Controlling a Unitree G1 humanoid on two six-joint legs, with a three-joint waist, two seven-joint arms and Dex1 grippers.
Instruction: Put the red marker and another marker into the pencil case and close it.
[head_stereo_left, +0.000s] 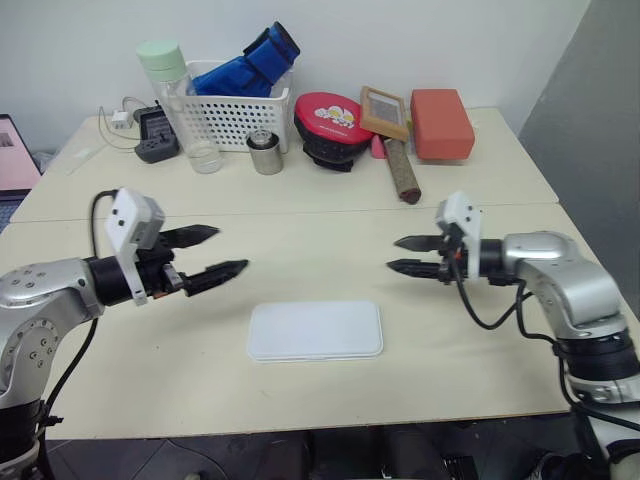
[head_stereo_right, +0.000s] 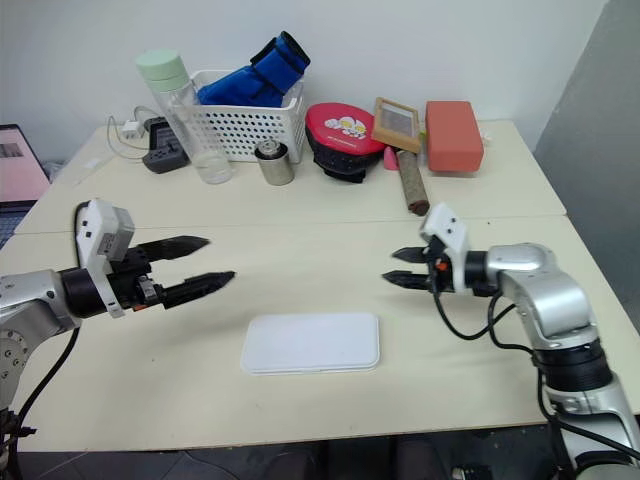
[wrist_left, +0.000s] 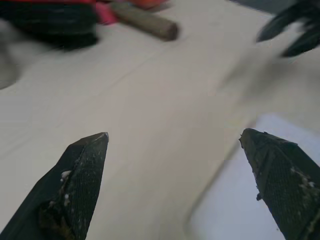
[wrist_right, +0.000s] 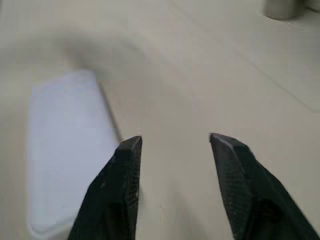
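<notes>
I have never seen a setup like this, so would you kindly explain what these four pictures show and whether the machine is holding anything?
This is a humanoid robot with two arms. The two wide pictures come from cameras on its head; the two close ones look along each wrist's black fingers. On the pale table lies a flat white rectangular plastic pencil case, lid shut. The left gripper and the right gripper hover either side of it, open and empty. At the back stand a white mesh basket and a red lidded container.
</notes>
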